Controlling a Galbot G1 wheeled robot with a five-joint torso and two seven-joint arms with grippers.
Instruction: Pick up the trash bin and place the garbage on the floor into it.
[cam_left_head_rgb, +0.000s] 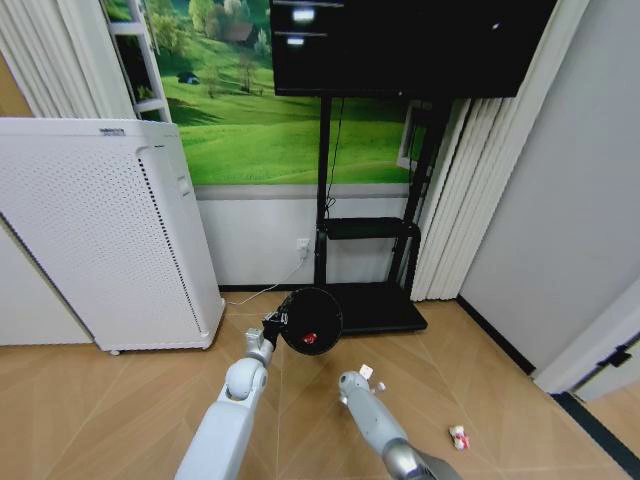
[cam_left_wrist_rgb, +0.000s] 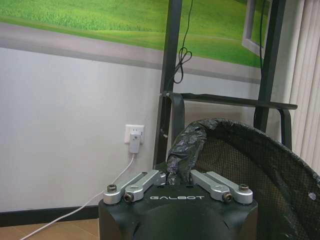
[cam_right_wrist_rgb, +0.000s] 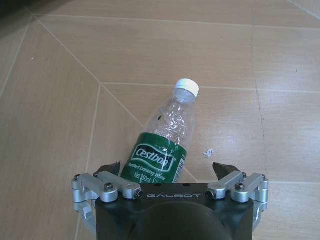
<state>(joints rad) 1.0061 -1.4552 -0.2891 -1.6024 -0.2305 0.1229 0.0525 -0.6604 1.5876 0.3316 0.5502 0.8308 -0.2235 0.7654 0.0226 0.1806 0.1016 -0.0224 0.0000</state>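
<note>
The trash bin (cam_left_head_rgb: 312, 316), a round black basket lined with a dark bag, hangs tilted above the floor with its mouth facing me. A red can (cam_left_head_rgb: 310, 339) lies inside it. My left gripper (cam_left_head_rgb: 271, 327) is shut on the bin's bagged rim (cam_left_wrist_rgb: 182, 147). A clear plastic bottle (cam_right_wrist_rgb: 164, 142) with a green label and white cap lies on the wood floor. My right gripper (cam_right_wrist_rgb: 167, 171) is open low over it, one finger on each side of the label end. A red-and-white scrap (cam_left_head_rgb: 458, 437) lies on the floor to the right of my right arm (cam_left_head_rgb: 372, 415).
A tall white perforated appliance (cam_left_head_rgb: 100, 240) stands at the left. Behind the bin is a black TV stand (cam_left_head_rgb: 368, 305) against the wall, and a cable runs left from a wall socket (cam_left_wrist_rgb: 134, 137). Curtains (cam_left_head_rgb: 450, 200) and a grey wall close the right side.
</note>
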